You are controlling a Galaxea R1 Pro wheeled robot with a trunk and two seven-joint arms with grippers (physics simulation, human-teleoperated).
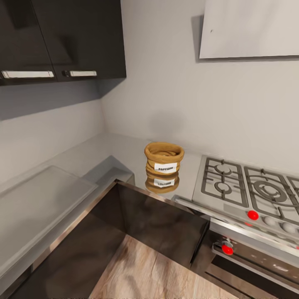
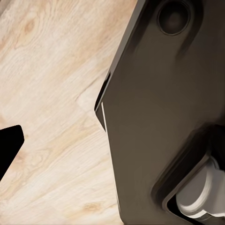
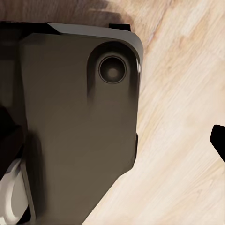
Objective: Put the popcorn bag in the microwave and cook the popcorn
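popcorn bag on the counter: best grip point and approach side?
Judging by its pose, grip the popcorn bag across its squat body just under the rolled rim, fingers on either side. It stands upright near the countertop edge with its label facing the robot, the hob on its right, so coming from the front, slightly above, looks easiest.

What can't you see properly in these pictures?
- Inside the popcorn bag: head view, its rolled rim hides any popcorn.
- The stove: head view, cut off by the right edge.
- The bag's label: head view, small and blurred.
- Whether the hands are open: both wrist views look at the robot's dark base and wood floor.
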